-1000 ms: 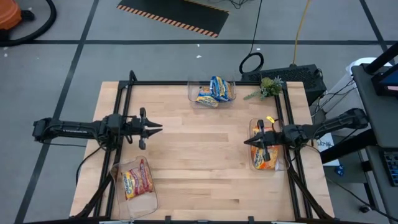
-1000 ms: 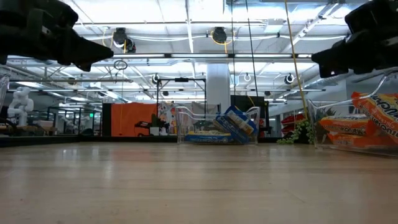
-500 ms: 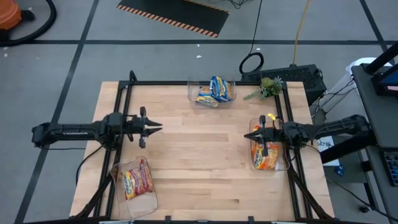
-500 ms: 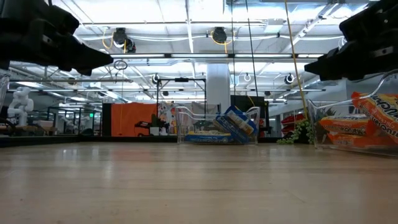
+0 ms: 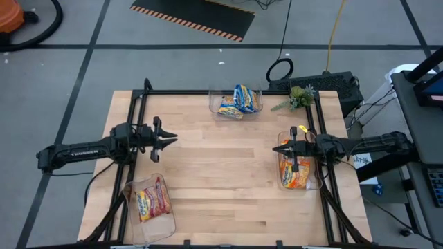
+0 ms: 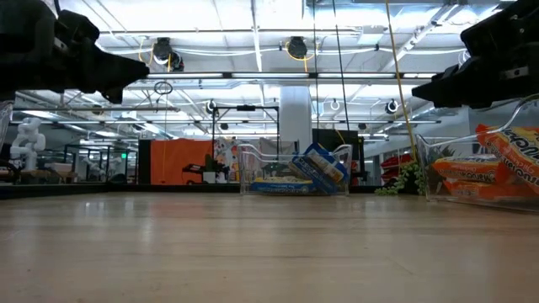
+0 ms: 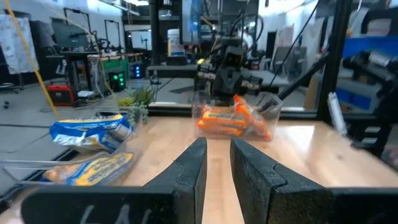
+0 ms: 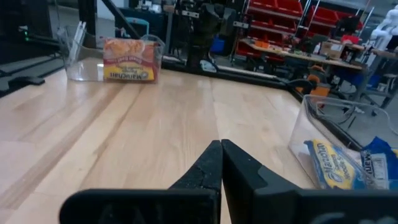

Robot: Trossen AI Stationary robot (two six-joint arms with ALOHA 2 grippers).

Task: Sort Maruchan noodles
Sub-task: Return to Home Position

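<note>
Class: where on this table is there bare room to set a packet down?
Free: the table middle between left gripper, right gripper and blue-pack bin; the near middle between red-pack bin and orange-pack bin. Crowded: inside the bins.

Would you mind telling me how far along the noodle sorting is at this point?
Sorting looks done: blue packs fill the top bin, orange packs the right bin, red packs the left bin. Nothing is in hand; the left gripper and right gripper hover empty above the table. Only the return to home seems left.
</note>
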